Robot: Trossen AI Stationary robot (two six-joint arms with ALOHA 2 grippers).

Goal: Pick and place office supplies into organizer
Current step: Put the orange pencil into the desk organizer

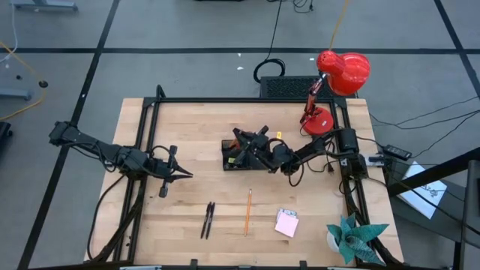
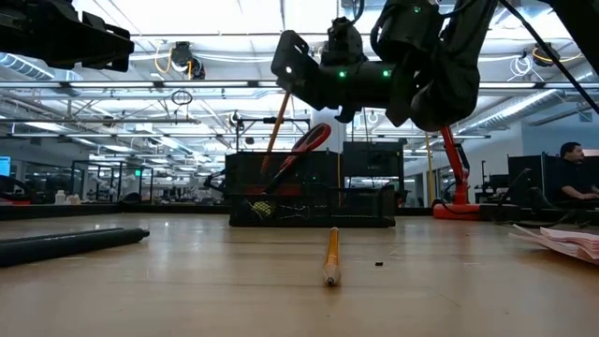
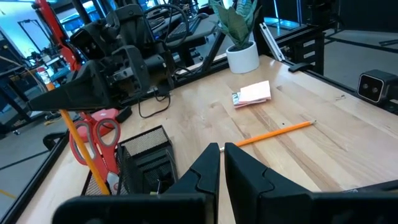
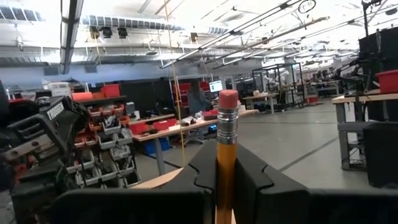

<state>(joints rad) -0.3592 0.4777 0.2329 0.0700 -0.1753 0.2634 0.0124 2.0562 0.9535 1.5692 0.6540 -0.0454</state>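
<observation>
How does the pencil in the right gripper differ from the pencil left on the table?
The held pencil stands upright, clamped in the right gripper over the organizer; the table pencil lies flat and free on the wood. The held pencil's eraser points up; the table pencil lies untouched. Both are orange.

Dark jointed arms [image 1: 97, 150], black cables

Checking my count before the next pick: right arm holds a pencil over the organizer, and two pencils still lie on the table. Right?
Not quite. The high view shows only one loose pencil on the table, beside the black pens. The rest stands: the right gripper holds a pencil over the organizer.
</observation>
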